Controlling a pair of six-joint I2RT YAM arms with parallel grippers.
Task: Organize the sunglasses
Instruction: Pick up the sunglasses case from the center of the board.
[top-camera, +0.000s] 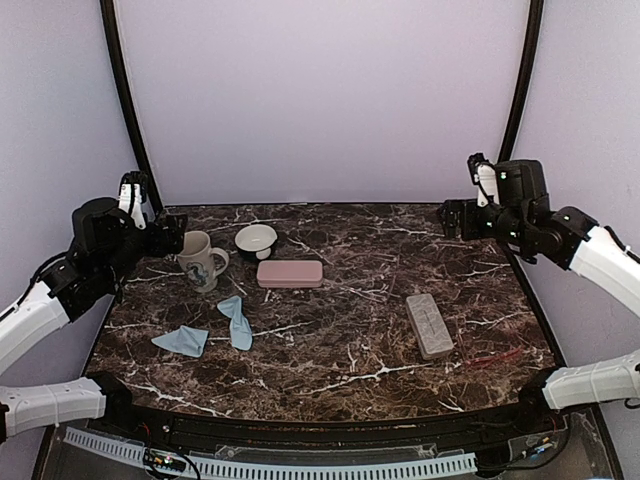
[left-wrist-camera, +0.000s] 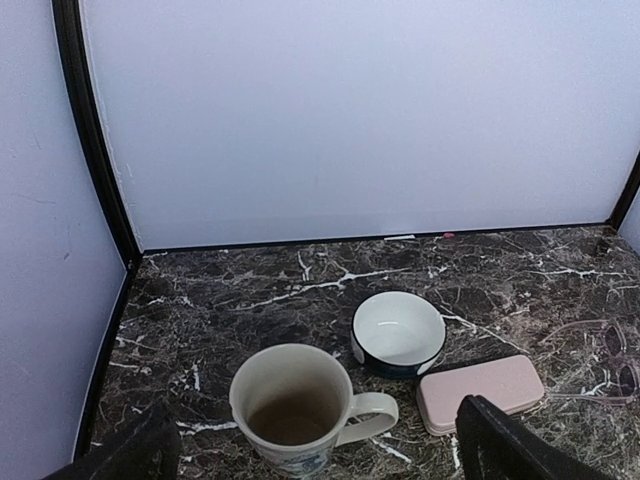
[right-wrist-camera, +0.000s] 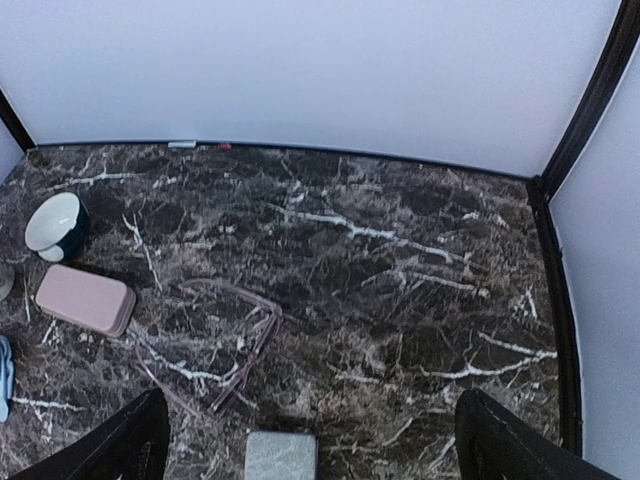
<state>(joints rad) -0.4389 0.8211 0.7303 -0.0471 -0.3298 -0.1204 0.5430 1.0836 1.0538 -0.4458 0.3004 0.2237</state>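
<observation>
Jaws on both arms hang wide open and empty, up high, already moving. Red sunglasses (top-camera: 495, 354) lie near the tabletop's (top-camera: 330, 350) right front edge. Clear, pinkish sunglasses (right-wrist-camera: 245, 345) lie between the pink case (top-camera: 290, 273) and grey case (top-camera: 429, 325).

A mug (top-camera: 200, 260) stands left of a bowl (top-camera: 256, 240) on the counter (top-camera: 340, 350); one case (top-camera: 290, 273) lies before the bowl, sunglasses (top-camera: 495, 355) right of a second case (top-camera: 429, 325).
</observation>
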